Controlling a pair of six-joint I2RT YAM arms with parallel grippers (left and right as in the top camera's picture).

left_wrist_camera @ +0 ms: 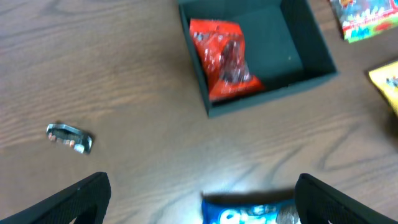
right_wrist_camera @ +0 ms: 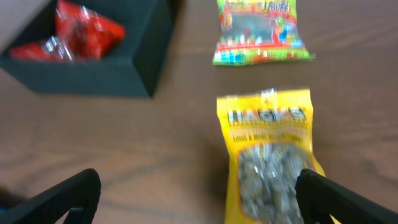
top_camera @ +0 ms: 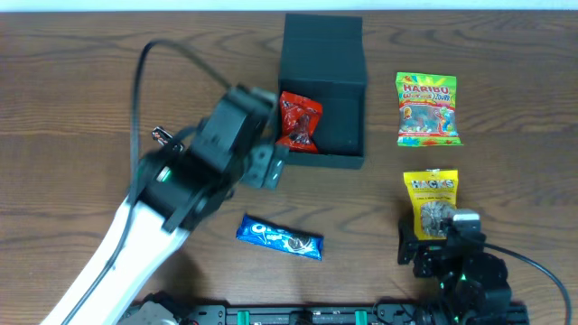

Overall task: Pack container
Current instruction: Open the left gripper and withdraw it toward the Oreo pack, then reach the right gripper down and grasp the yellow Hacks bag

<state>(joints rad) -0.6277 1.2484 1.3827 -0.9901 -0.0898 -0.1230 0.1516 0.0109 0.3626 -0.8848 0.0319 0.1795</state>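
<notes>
Well, at the left of the worktop (top_camera: 72, 72) a small wrapped candy (top_camera: 161, 135) lies beside the left arm, whose end effector (left_wrist_camera: 202, 180) hangs wide and empty near a blue cookie packet (top_camera: 279, 236). Just right of it, at mid-back, stands the container (top_camera: 343, 122), its lid up and a red snack packet (top_camera: 298, 120) in its left side. Farther right lie a gummy bag (top_camera: 428, 109) and a yellow bag (top_camera: 432, 200), with the right end effector (right_wrist_camera: 198, 180) gaping wide and empty at the yellow bag's near end.

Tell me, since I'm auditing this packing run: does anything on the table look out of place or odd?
A small shiny wrapped candy lies on the brown wooden table, left of the dark teal square cardboard box; it looks like a snack. Inside the box, the red foil packet leans against one wall.
</notes>
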